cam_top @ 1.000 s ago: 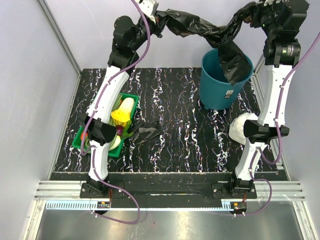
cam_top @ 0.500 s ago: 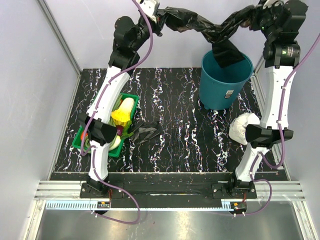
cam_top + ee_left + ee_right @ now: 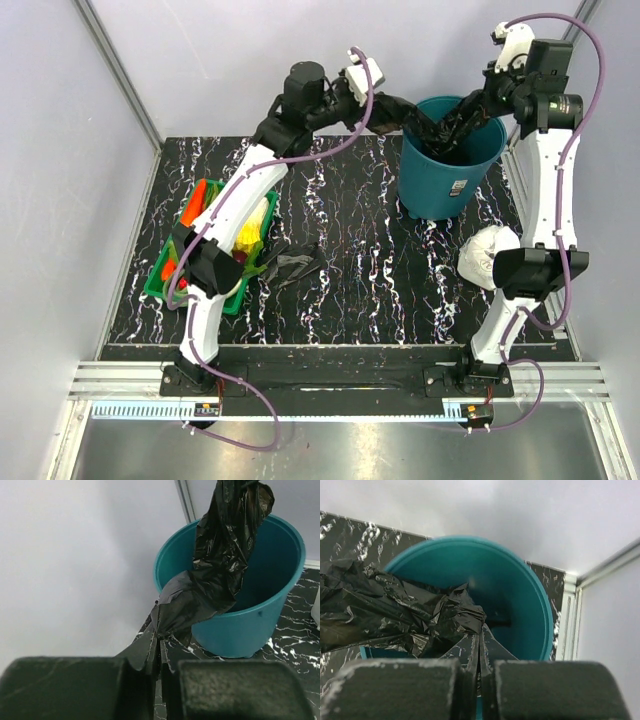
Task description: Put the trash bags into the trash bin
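The teal trash bin [image 3: 440, 185] stands at the back right of the table. A large black trash bag [image 3: 435, 135] stretches between both grippers and sags into the bin's mouth. My left gripper [image 3: 388, 105] is just left of the rim, shut on one end of the bag [image 3: 220, 565], which drapes over the rim of the bin [image 3: 260, 620]. My right gripper [image 3: 478, 105] hangs over the bin [image 3: 525, 595], shut on the other end of the bag [image 3: 395, 615]. A small folded dark bag [image 3: 295, 262] lies on the table beside the tray.
A green tray [image 3: 158, 288] of vegetables sits at the left under the left arm, with an orange piece [image 3: 197, 200] at its far end. A white crumpled bundle [image 3: 485, 255] lies by the right arm. Walls close in behind and to the right of the bin.
Both grippers have come down from high above the table. The left arm swung right toward the bin, and the bag, stretched in the air before, now sags into the bin.
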{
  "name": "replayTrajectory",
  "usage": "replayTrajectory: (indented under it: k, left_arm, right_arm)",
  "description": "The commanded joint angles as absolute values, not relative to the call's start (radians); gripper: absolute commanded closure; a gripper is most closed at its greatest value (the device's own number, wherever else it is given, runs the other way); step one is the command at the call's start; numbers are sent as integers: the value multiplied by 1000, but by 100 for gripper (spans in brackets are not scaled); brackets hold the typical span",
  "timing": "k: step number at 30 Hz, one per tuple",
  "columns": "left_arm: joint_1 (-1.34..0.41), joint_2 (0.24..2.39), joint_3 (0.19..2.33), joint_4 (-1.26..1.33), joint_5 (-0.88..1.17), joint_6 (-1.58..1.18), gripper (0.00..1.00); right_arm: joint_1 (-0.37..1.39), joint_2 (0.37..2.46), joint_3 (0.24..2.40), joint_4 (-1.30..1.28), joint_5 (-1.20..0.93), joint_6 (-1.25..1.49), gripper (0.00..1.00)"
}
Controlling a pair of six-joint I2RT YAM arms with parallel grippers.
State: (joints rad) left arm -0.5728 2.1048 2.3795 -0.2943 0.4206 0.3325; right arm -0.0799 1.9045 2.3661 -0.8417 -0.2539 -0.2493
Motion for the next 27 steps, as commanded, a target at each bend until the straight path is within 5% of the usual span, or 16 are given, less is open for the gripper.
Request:
replayTrajectory:
  k: [1,27]
  left_arm:
    - [-595,2022,2430,-354,420,449,91]
    - [-634,1964,2575,-558,417,301,90]
  right_arm:
    - [-106,1845,2457,-1069,-195,-368,100]
    - [-363,1678,2350,-1308,-587,-296,100]
